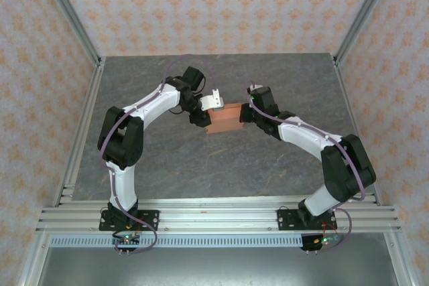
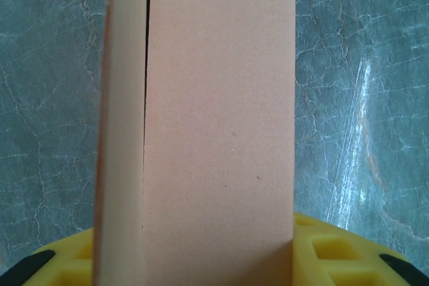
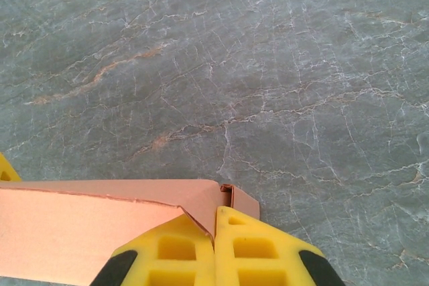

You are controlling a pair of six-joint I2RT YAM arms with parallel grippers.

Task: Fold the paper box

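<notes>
A: Now, item one: where's your paper box (image 1: pixel 225 120)?
B: Mid-table, between the jaws. Your left gripper (image 1: pixel 205 117) grasps its left end across the width; your right gripper (image 3: pixel 214 222), clenched, pinches the thin right-end flap (image 3: pixel 236 199).

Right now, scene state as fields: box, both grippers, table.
box: paper box, partly folded, open seam along one side, held between both arms
left gripper: closed across the box's width
right gripper: shut on a card edge at a box corner
table: grey marble; box seems lifted above it
</notes>
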